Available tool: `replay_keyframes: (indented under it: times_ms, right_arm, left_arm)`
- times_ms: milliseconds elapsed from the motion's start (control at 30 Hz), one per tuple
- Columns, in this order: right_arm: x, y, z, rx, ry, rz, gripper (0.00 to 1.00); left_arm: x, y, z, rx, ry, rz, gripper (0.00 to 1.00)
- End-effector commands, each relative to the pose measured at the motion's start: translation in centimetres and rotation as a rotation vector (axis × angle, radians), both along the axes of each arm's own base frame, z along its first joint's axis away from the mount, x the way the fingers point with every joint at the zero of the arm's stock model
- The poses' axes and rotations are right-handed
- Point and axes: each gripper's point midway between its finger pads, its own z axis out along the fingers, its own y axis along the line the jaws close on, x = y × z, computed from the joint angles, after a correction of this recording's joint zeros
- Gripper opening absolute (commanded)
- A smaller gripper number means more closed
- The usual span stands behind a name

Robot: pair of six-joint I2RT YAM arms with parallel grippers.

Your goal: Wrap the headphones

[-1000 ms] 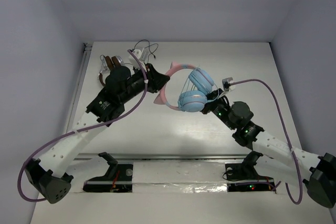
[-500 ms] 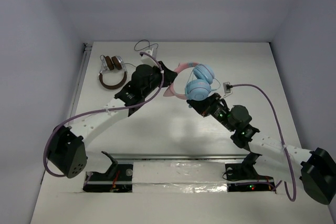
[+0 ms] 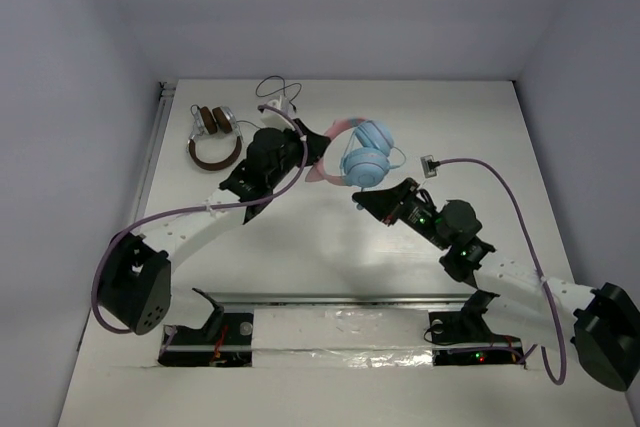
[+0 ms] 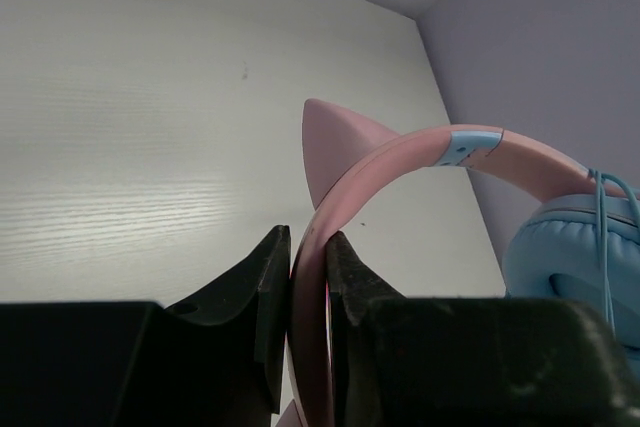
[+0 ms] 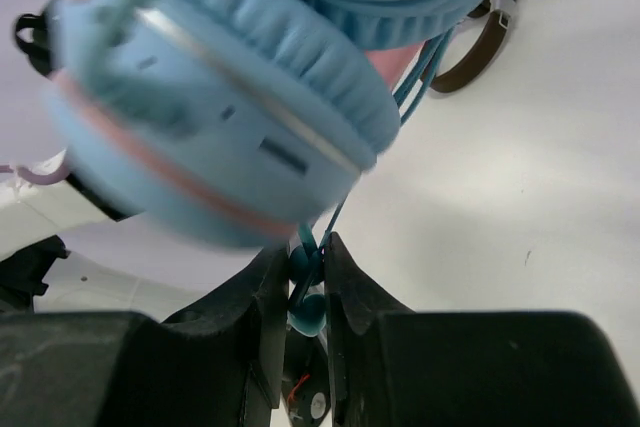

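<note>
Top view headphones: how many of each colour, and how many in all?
Pink-and-blue headphones: 1
Brown headphones: 1
Total: 2

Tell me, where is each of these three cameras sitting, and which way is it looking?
Top: fixed above and behind the arms, looking down on the table; both arms show.
Left wrist: on the left arm, looking along the left gripper, shut on the headband.
Right wrist: on the right arm, looking along the right gripper, shut on the cable.
Shared: all three show the headphones.
</note>
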Motion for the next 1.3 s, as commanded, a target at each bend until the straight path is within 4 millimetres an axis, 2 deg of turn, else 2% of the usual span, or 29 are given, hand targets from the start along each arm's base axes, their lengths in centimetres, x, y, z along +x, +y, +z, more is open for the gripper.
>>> replay_keyframes:
  times_ms: [0,67,100,300,467,533,667,767,800,867,933,967,1033,1067,1167,1200,1267]
  right_arm:
    - [-2.6,0.8,0.5,-0.005,-0.026,0.12,0.0]
    - [-2.7,0.6,-0.5,-0.02,0.002,0.116,0.0]
    - [-2.8,0.7,-0.9,-0.029,0.012,0.122,0.0]
    - [-3.1,1.5,-2.8,-0.037,0.075,0.17,0.01]
    - [-3.1,2.6,-2.8,-0.054,0.071,0.174,0.02]
    - [-2.0,2.8,-2.9,-0.061,0.08,0.134,0.04]
    - [-1.6,3.3,-2.1,-0.006,0.097,0.134,0.09]
    - [-1.9,3.6,-0.8,0.063,0.093,0.166,0.11]
    - [-2.2,3.5,0.1,0.097,0.068,0.18,0.12]
    - [-2.4,3.4,0.2,0.116,0.077,0.183,0.14]
    - [-2.2,3.4,-0.9,0.08,0.105,0.162,0.19]
    - [-2.0,3.2,-1.7,0.059,0.119,0.144,0.2]
    - [-2.1,2.7,-3.3,0.033,0.154,0.125,0.2]
    - [-2.4,2.5,-4.2,0.023,0.173,0.128,0.21]
    - [-3.2,2.6,-5.9,0.0,0.209,0.164,0.25]
    - [-3.4,2.5,-7.2,-0.02,0.235,0.164,0.29]
    - [-3.3,2.2,-9.0,-0.073,0.267,0.146,0.3]
  left_arm:
    - [3.1,6.0,7.6,-0.204,-0.177,0.226,0.0]
    - [3.5,7.7,7.7,-0.167,-0.198,0.298,0.0]
    - [3.5,8.0,7.8,-0.162,-0.203,0.307,0.0]
    - [4.2,7.5,9.1,-0.221,-0.215,0.307,0.0]
    - [4.3,6.4,8.2,-0.269,-0.19,0.271,0.0]
    - [4.0,5.6,7.7,-0.29,-0.178,0.249,0.0]
    - [3.3,4.4,7.0,-0.293,-0.173,0.231,0.0]
    - [2.8,4.4,6.4,-0.294,-0.17,0.232,0.0]
    - [2.7,4.4,6.2,-0.297,-0.168,0.229,0.0]
    - [2.4,4.5,5.5,-0.284,-0.159,0.223,0.0]
    - [2.1,4.8,5.0,-0.27,-0.155,0.227,0.0]
    - [1.7,5.0,3.4,-0.239,-0.129,0.238,0.0]
    - [1.3,5.7,2.5,-0.217,-0.123,0.26,0.0]
    - [1.0,6.2,0.9,-0.193,-0.1,0.276,0.0]
    - [-0.2,5.7,-1.2,-0.178,-0.068,0.255,0.0]
    - [-0.6,5.4,-1.7,-0.168,-0.06,0.248,0.0]
    - [-1.6,4.8,-3.5,-0.137,-0.028,0.234,0.0]
